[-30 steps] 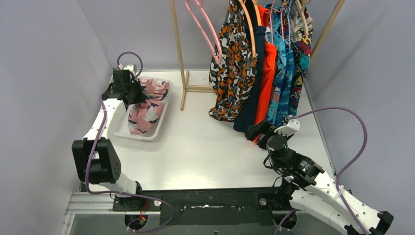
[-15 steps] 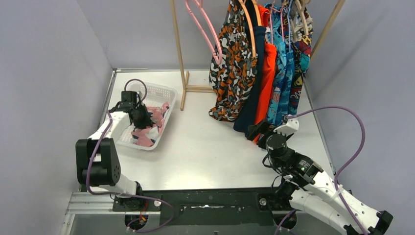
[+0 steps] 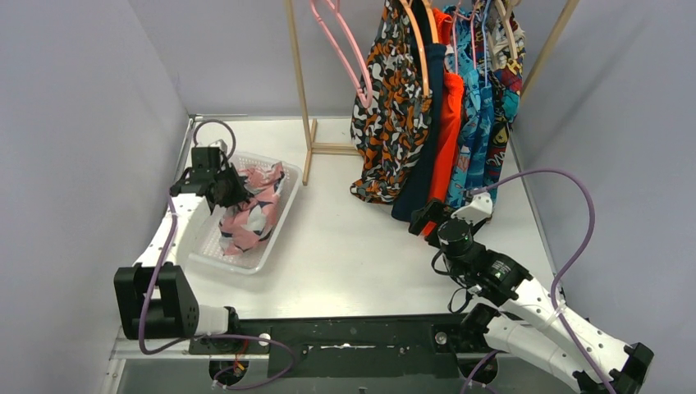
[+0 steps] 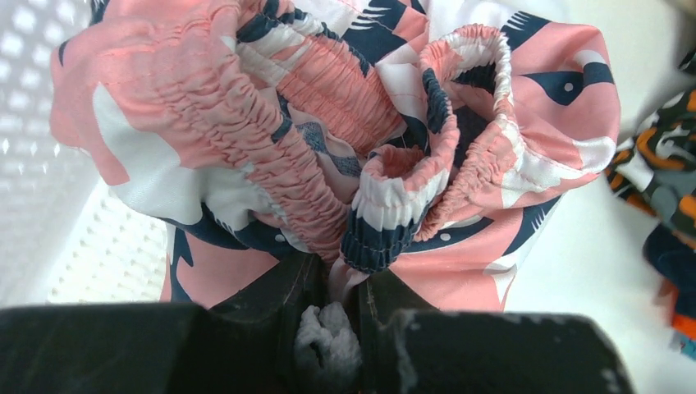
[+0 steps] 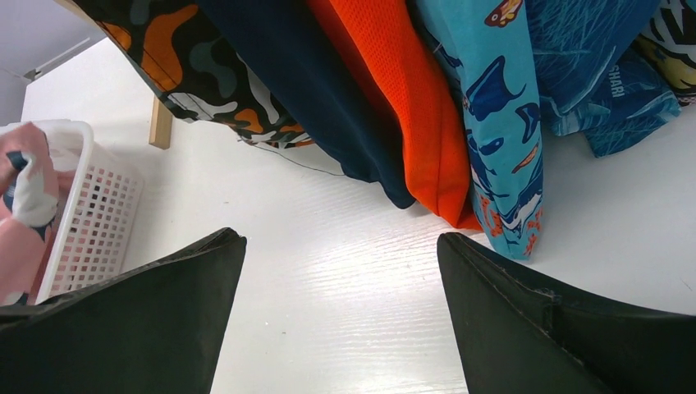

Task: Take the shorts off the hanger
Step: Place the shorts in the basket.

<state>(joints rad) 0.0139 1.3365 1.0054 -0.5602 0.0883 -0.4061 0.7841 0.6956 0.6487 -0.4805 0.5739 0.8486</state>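
While the left claw (image 3: 220, 184) stays clamped narrow on the pink shorts (image 3: 251, 210), it has drawn them along the basket (image 3: 280, 223), which has slid nearer; release seems next; the right claw (image 3: 426, 218) gapes wide and empty, almost still beside the hanging shorts (image 3: 427, 115) above the counter (image 3: 353, 246).

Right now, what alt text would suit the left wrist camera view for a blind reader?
The left pincer is shut on a bunched pair of pink shorts with navy-white print; a white perforated basket lies behind them.
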